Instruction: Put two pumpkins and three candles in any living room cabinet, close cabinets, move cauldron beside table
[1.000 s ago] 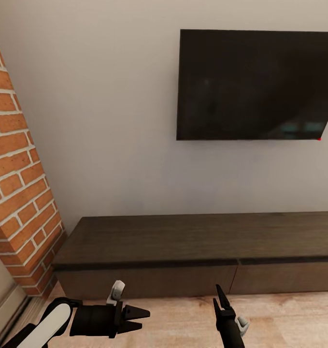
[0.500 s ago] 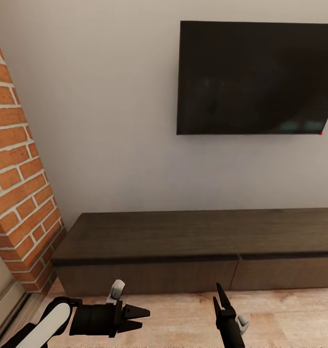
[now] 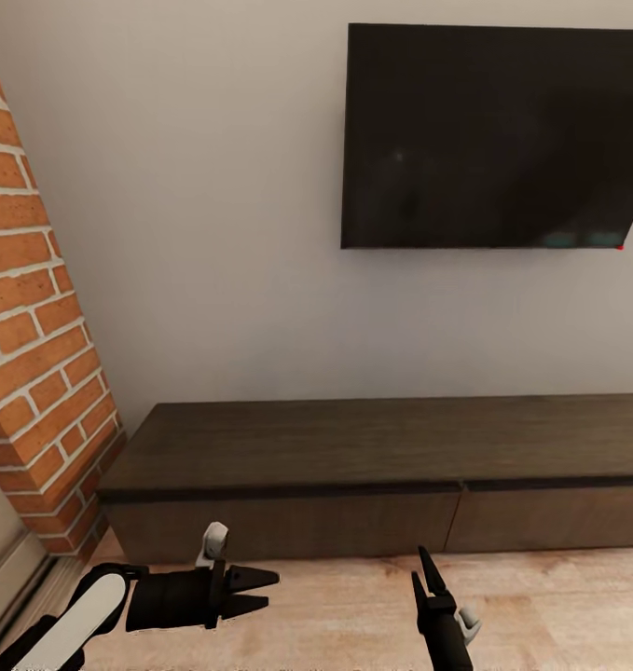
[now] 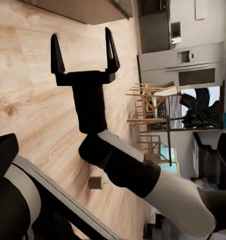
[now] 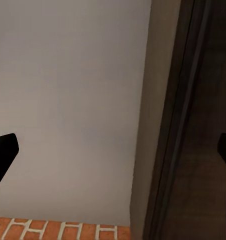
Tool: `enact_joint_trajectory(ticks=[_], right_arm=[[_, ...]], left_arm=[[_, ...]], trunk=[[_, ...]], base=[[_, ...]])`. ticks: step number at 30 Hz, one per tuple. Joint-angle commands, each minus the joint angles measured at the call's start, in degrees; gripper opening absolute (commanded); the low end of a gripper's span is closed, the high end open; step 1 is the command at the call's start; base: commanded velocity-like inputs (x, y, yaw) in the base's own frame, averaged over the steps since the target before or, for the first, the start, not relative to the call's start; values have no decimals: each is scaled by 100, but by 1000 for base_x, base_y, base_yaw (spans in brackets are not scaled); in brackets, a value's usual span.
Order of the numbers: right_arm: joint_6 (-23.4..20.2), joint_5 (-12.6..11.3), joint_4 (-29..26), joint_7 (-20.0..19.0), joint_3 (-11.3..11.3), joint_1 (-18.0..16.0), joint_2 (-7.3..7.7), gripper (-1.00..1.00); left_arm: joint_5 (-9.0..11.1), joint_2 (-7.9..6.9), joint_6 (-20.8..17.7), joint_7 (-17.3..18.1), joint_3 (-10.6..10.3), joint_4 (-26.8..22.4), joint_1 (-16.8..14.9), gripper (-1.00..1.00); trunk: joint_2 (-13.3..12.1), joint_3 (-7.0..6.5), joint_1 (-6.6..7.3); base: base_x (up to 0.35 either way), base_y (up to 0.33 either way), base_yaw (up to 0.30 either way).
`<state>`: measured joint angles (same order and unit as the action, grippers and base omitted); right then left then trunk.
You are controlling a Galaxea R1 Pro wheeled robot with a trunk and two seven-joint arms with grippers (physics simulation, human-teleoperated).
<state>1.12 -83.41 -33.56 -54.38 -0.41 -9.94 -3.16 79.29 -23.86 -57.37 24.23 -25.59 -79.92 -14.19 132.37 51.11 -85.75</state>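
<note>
Low across the frame's bottom half the cabinet (image 3: 391, 466) sits closed, so we should square up, both jaws apart and empty.

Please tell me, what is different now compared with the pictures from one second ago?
The whole head view has shifted: the TV and the cabinet sit higher in the picture, so the camera moved, not the things. The left gripper shows a little higher and further left. The right gripper stays open and empty, the left gripper holds nothing, and the cabinet's drawers stay closed.
</note>
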Motion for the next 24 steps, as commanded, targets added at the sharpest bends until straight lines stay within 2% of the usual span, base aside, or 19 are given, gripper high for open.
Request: enact_joint_trajectory(ticks=[1, 4, 8, 14, 24], right_arm=[[11, -12, 5, -15, -3, -2, 1, 100], [11, -37, 6, -16, -8, -3, 6, 100], [16, -165, 18, -17, -11, -1, 12, 100], [12, -343, 9, -19, -10, 0, 24, 100], [17, -383, 14, -20, -6, -3, 26, 100]], left_arm=[[-45, -4, -2, 162, 25, -5, -2, 100], [-74, 1, 0, 369, 55, -3, 2, 100], [-91, 3, 4, 460, 83, 24, 2, 100], [-88, 5, 6, 484, 90, 16, 3, 100], [-90, 4, 7, 486, 96, 37, 3, 100]], trunk=[[44, 24, -21], [164, 78, -87], [325, 150, -175], [565, 257, -307], [966, 437, -527]], base=[[0, 0, 0], [0, 0, 0], [0, 0, 0], [0, 0, 0], [0, 0, 0]])
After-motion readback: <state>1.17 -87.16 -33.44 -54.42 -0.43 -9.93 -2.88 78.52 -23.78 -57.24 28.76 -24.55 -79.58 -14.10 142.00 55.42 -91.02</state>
